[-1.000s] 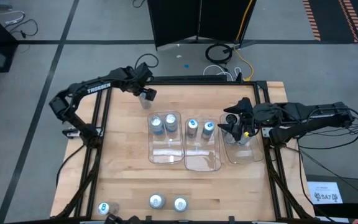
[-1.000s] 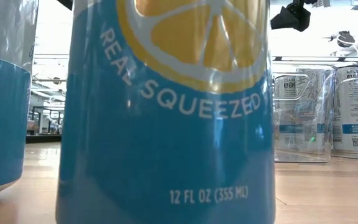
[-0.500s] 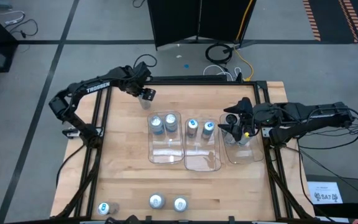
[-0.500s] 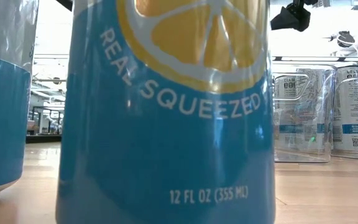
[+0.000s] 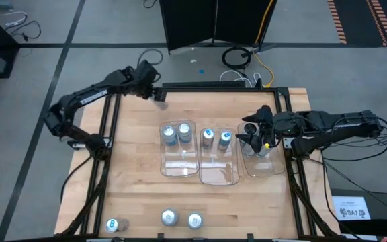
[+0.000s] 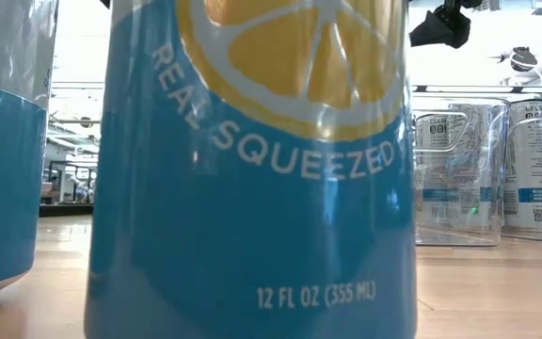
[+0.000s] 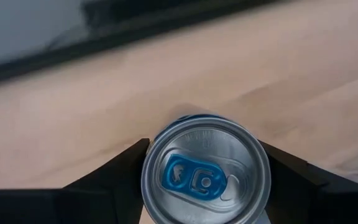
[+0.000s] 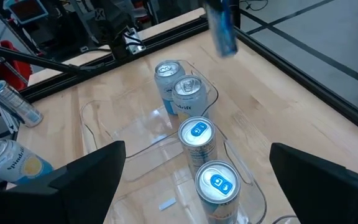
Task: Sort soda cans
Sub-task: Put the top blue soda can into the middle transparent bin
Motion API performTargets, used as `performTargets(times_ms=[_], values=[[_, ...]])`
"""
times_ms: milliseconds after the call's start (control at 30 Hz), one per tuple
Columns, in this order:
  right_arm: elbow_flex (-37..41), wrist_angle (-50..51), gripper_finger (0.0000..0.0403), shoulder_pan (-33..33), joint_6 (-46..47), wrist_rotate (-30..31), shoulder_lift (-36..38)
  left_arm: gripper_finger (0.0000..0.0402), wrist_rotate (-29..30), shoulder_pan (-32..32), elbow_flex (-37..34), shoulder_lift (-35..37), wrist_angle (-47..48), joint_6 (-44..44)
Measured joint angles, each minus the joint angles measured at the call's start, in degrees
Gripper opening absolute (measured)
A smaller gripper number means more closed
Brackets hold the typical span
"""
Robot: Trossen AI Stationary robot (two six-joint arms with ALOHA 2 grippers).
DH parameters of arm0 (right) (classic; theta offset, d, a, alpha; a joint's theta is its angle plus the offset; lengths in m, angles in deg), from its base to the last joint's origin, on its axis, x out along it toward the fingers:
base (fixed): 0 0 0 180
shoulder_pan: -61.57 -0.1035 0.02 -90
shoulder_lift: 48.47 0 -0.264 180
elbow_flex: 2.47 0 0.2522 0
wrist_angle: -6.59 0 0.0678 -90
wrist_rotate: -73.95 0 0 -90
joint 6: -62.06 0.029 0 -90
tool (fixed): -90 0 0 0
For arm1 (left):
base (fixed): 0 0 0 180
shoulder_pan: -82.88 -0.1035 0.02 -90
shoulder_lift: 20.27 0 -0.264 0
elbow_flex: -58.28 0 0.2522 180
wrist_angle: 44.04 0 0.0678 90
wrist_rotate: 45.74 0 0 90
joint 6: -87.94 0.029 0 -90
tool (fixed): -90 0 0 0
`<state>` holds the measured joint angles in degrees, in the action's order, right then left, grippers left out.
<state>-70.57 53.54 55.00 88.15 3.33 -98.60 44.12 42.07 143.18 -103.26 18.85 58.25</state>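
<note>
Left gripper clamps a blue-tabbed can above the table's far left corner. Right gripper sits over the rightmost tray, fingers spread wide.

Blue lemon can at low camera reads "REAL SQUEEZED" and "12 FL OZ (355 ML)". Upright can at the table's near edge: "spindrift", partly legible.

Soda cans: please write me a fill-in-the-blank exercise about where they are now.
The left gripper is shut on a soda can with a ____ tab. The left tray holds ____ cans. Along the table's near edge stand ____ loose cans. The right gripper is ____.
Missing: blue; two; three; open.
</note>
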Motion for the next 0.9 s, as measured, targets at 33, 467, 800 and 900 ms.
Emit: performTargets(times_ms=[33, 467, 800, 900], values=[[0.0, 0.0, 0.0391, 0.0, 0.0, 0.0, 0.0, 0.0254, -0.1, 0.3, 1.1, 1.0, -0.7, 0.0], [0.0, 0.1, 0.0391, 0.0, 0.0, 0.0, 0.0, 0.0255, -1.2, 17.0, 21.9, 1.3, -2.4, 5.5], [0.0, 0.1, 0.0391, 0.0, 0.1, 0.0, 0.0, 0.0255, 0.3, 30.7, 39.4, -11.1, 0.3, 17.8], [0.0, 0.1, 0.0391, 0.0, 0.3, 0.4, 0.0, 0.0255, 0.5, 32.8, 43.2, -14.9, 3.6, 20.5]])
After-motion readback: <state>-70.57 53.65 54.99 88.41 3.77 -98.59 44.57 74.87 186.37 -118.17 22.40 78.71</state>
